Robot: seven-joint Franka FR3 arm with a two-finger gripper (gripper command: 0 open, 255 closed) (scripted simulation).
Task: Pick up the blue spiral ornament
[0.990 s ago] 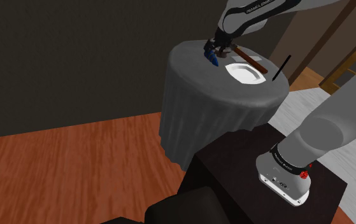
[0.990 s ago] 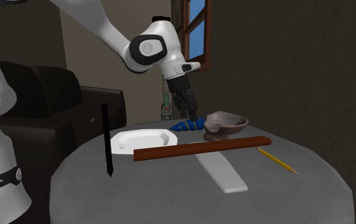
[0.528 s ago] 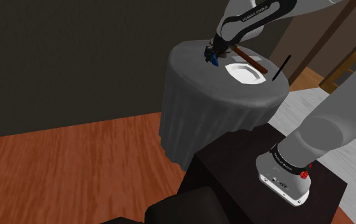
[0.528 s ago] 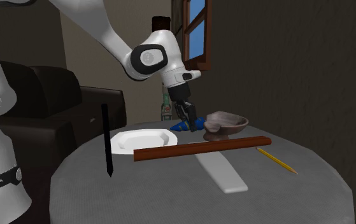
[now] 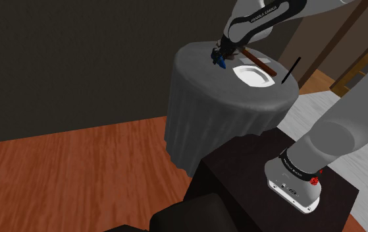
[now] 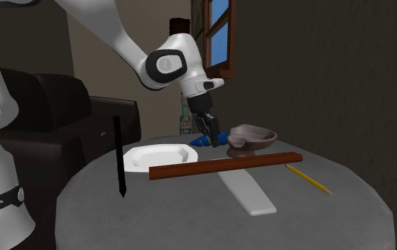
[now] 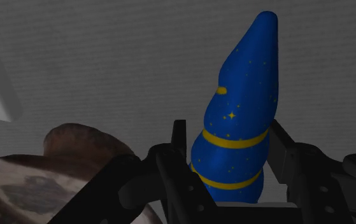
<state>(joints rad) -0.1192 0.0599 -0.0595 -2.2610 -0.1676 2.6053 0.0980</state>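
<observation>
On the grey-draped round table (image 6: 189,216), the blue spiral ornament (image 6: 199,141) is between the white plate (image 6: 160,157) and brown bowl (image 6: 253,138), behind the long reddish-brown bar (image 6: 225,166) in the second exterior view.

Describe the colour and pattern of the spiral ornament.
The ornament is blue with yellow bands and tiny yellow specks; clearest in wrist view.

We see a home's living room: a round table (image 5: 205,109) draped in grey cloth stands on a wooden floor (image 5: 64,178) at the shoulder view's lower left. A dark sofa (image 6: 47,103) sits at the second exterior view's left, with a wood-framed window (image 6: 219,39) at its top.
</observation>
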